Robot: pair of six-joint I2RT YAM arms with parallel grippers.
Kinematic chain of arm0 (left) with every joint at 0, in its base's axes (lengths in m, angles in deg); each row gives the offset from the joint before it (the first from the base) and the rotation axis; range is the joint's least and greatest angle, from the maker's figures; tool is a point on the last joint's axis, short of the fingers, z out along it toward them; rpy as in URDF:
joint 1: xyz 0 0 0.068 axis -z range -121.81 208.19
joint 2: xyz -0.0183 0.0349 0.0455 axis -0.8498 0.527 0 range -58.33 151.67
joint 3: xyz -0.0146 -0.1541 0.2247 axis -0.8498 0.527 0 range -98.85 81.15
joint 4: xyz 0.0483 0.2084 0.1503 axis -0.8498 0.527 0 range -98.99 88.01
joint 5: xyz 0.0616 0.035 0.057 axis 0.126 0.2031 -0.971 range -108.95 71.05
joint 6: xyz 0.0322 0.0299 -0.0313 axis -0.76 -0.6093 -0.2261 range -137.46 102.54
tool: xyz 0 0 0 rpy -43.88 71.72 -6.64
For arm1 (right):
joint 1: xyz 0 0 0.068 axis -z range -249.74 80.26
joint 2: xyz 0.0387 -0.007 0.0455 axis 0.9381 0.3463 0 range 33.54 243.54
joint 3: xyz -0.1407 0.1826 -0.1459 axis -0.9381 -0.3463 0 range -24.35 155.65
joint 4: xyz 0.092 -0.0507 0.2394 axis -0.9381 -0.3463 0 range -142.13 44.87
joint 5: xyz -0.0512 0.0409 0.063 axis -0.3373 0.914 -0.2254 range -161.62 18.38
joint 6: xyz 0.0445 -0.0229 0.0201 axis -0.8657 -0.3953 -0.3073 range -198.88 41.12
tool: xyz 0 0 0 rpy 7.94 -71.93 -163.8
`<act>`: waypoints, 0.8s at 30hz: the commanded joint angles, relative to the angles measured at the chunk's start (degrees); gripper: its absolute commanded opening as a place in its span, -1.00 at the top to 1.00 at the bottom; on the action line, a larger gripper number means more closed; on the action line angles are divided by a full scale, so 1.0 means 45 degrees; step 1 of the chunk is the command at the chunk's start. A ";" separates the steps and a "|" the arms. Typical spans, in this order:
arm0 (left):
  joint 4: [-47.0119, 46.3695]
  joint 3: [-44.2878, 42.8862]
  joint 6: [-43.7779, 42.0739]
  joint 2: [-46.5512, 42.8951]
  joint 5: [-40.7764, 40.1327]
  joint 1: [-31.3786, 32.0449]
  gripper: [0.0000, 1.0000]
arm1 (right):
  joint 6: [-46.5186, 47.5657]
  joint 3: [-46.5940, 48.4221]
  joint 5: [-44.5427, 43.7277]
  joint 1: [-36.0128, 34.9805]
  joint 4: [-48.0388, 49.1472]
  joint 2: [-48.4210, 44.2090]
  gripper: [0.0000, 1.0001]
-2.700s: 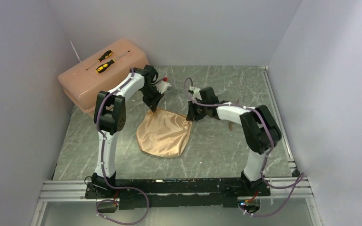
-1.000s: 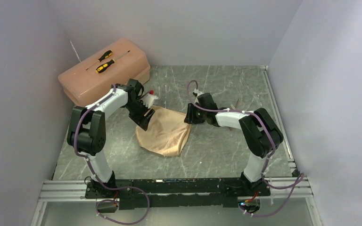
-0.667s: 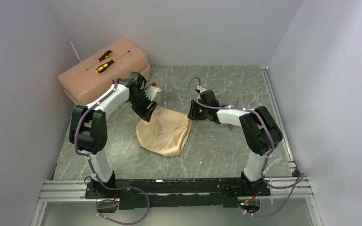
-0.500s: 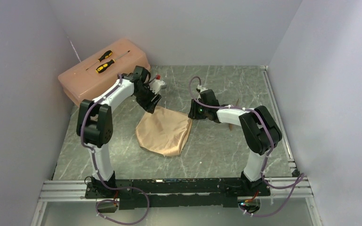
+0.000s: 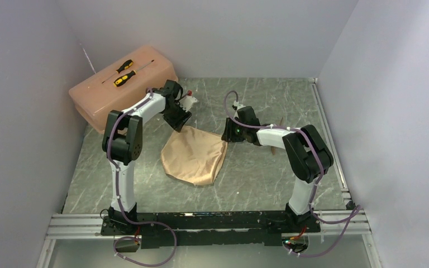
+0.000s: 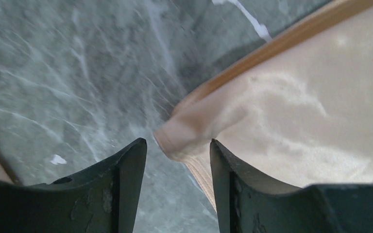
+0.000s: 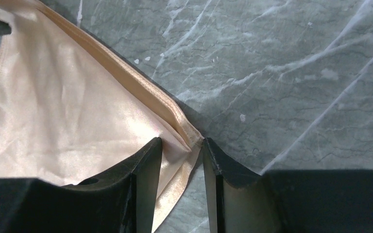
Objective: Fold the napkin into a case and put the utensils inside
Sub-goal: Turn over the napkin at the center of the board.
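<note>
On a grey marbled table: pink toolbox at the far left, two screwdrivers on its lid, well apart from the work. Mid-table, peach napkin folded to a rounded half, lying flat, nothing across it. Left gripper at its far left corner, jaws open astride the curled tip. Right gripper at the far right corner, jaws narrowly apart, hemmed point between them. Utensils mostly hidden behind the right forearm. Since a second ago: left gripper gone from the napkin's left edge to that corner.
</note>
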 commanded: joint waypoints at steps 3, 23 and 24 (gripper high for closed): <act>-0.0496 -0.1031 0.0944 0.0645 -0.0257 0.0048 -0.05 | -0.0598 -0.0633 0.0782 0.0041 0.0965 -0.0571 0.19; 0.0385 -0.1476 0.3196 0.1225 -0.0391 0.0048 -0.18 | -0.0069 -0.1060 -0.1311 -0.0468 -0.0008 -0.3033 -0.20; 0.0515 -0.1505 0.3272 0.1121 -0.0432 0.0048 -0.46 | -0.0074 -0.1038 -0.1464 -0.0573 -0.0114 -0.3054 -0.20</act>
